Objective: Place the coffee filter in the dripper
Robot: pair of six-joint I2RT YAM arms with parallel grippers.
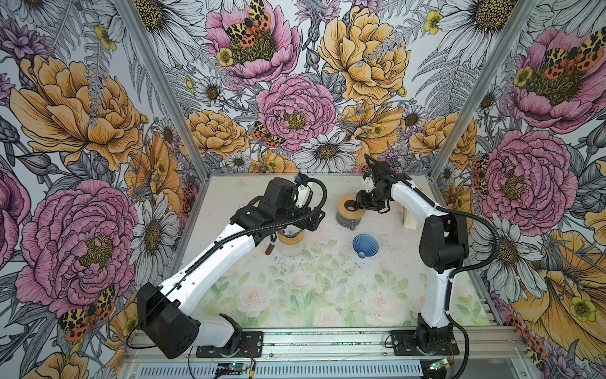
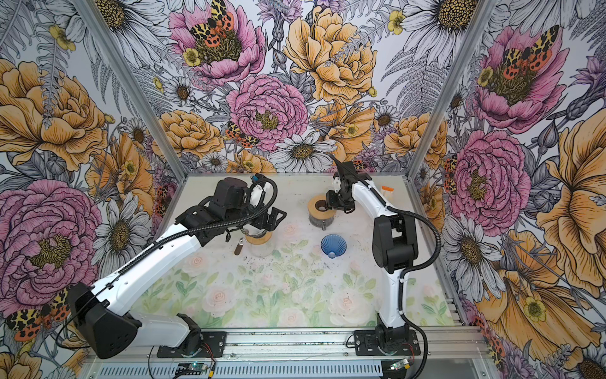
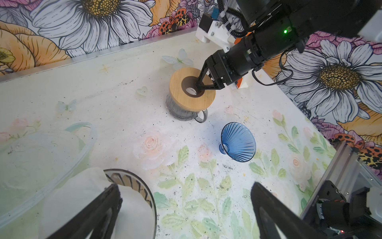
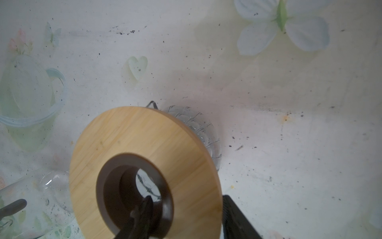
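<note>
Gaping wide, the left gripper hovers over the filter, seated in the dripper left of the desk's middle. Whether the right gripper grips the wooden ring, I cannot tell.

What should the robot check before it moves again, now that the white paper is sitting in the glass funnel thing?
1. Paper filter is inside the glass dripper: ok.
2. Filter sits evenly all the way round: cannot tell, because a finger hides part of it.
3. Left gripper has let go: ok, its jaws stand wide apart above the filter.
4. Right gripper is free of the wooden ring: not ok. One finger is down in the ring's hole and the other is outside its edge.
5. Blue cone is out of the way: ok, it lies on its side, apart from both grippers.
</note>
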